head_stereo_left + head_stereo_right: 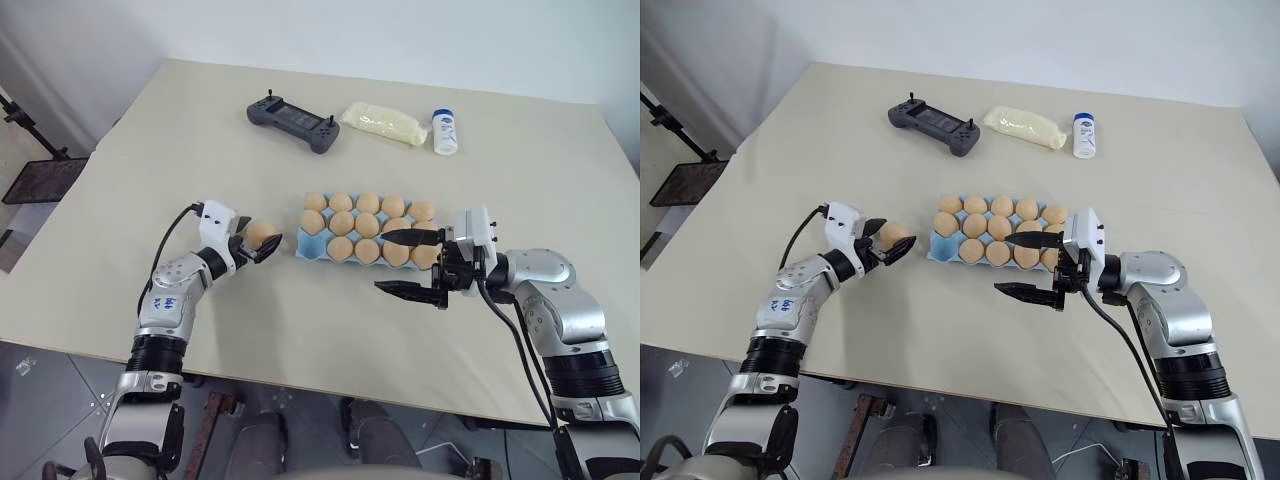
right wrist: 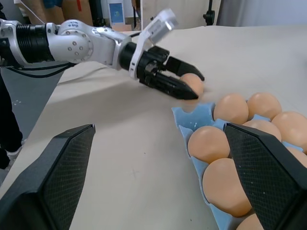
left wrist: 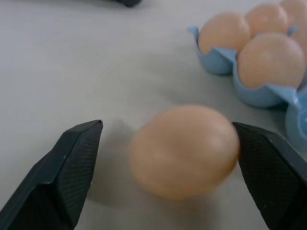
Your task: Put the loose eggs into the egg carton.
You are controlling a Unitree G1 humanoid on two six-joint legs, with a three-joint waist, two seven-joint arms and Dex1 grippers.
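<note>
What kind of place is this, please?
Probably a robot test room, not a kitchen: a plain table bears a gamepad beside the egg carton, and black stands wait alongside.

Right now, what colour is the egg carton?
Light blue; the egg carton shows close up in the right wrist view.

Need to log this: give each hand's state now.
Left hand: open, fingers around a loose egg, not closed on it.
Right hand: open, empty.
</note>
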